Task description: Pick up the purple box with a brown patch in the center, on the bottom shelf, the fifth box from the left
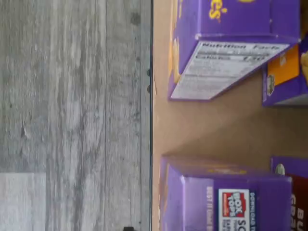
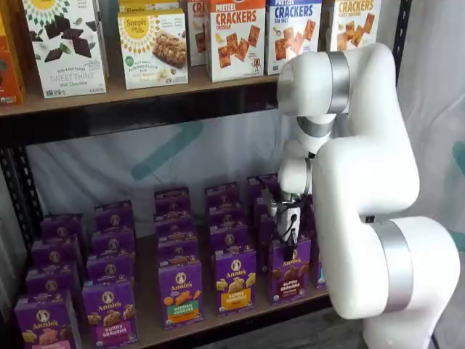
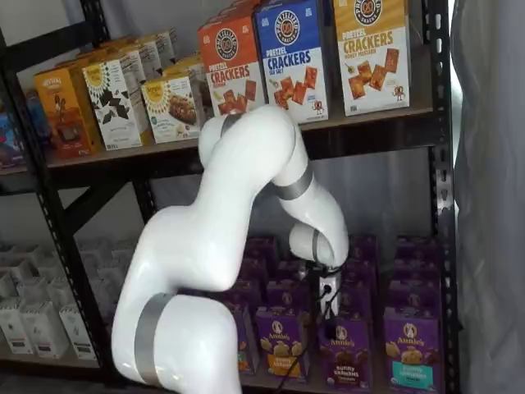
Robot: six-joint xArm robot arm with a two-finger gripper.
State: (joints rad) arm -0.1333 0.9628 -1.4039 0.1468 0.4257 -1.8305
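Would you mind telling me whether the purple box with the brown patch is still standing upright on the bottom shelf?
Upright: the small purple Bunny Grahams carton stands front-facing at the brown wooden bottom shelf's front edge, level with neighbours.

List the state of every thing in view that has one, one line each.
Purple box: upright at the front of the bottom shelf, not gripped.
Gripper: hangs just in front of the purple box; whether open or shut cannot be told.
Yellow-label box: upright, beside the purple box.
Orange-label box: upright, front row.
Cracker boxes: upright on the shelf above.
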